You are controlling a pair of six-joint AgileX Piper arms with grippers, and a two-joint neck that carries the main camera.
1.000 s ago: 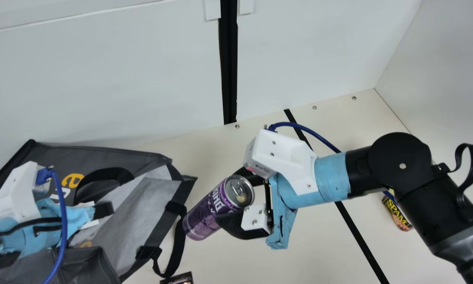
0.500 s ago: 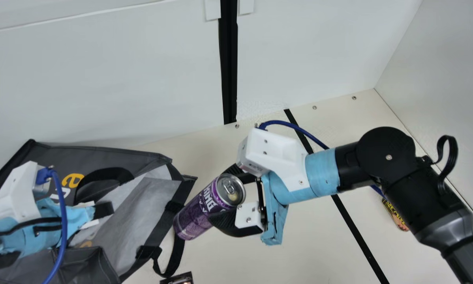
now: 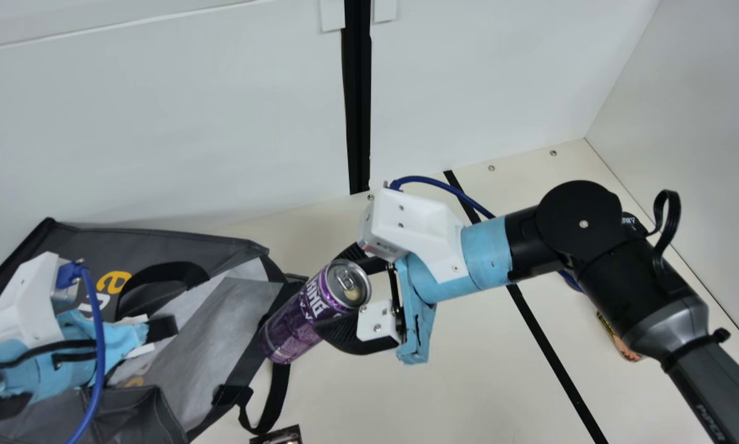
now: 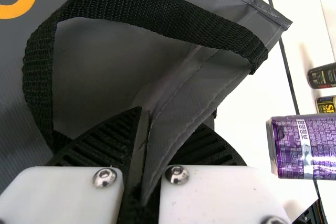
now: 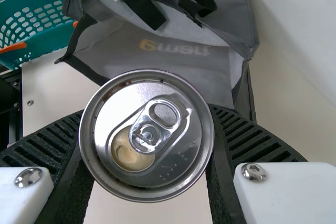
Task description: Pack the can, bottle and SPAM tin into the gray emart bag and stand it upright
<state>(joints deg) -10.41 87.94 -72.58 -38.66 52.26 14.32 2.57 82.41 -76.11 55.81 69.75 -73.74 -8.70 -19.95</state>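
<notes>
Can: purple [image 3: 298,320], pale lettering, silver lid with ring tab; tilted, lid to upper right, base to lower left, near frame centre.
Right end effector [image 3: 331,293]: closed around can, one finger each side.
Left end effector [image 3: 161,328]: pinching bag fabric, left of frame.
Bag: gray [image 3: 231,246], lower left, mouth facing right.
In the way: bag's black rim, overlapped in view by can base; strap [image 3: 275,398] loops below.
SPAM [image 3: 617,338]: right of frame, on counter [image 3: 468,394], partly behind right arm.
Dark cylinder [image 4: 323,76]: beside SPAM, left wrist view.
Basket [image 5: 37,17]: teal, upper left, right wrist view.
Change: can shifted left and slightly up; bag unmoved.
</notes>
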